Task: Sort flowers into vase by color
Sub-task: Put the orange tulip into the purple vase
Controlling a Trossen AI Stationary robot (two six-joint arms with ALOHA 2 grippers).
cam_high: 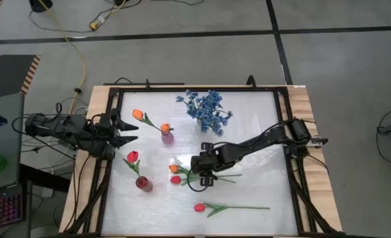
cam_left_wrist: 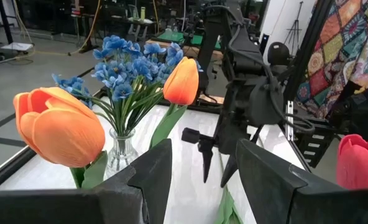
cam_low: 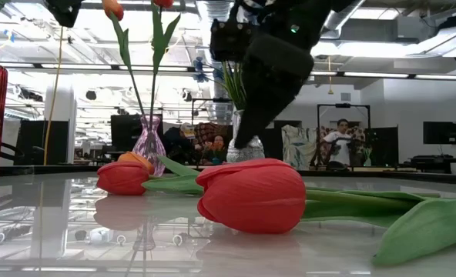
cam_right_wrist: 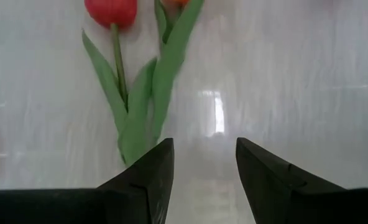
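Two tulips lie together mid-table, a red one point(cam_high: 176, 179) and an orange one point(cam_high: 174, 168), their stems and leaves point(cam_right_wrist: 134, 112) pointing toward the table's right edge. My right gripper point(cam_high: 205, 178) hangs open just above those stems, slanting down, with nothing between its fingers point(cam_right_wrist: 199, 162). Another red tulip point(cam_high: 199, 207) lies near the front edge. Orange tulips point(cam_high: 138, 114) stand in a pink vase point(cam_high: 167, 137), a red tulip point(cam_high: 133, 157) in a red vase point(cam_high: 143, 184), and blue blossoms point(cam_high: 209, 109) in a clear vase point(cam_left_wrist: 119, 152). My left gripper point(cam_high: 126, 132) waits open at the left edge.
A dark frame point(cam_high: 284, 132) borders the white table top. The three vases stand in the far and left half. Bare table lies to the right of the lying tulips and between them and the front tulip point(cam_low: 251, 196).
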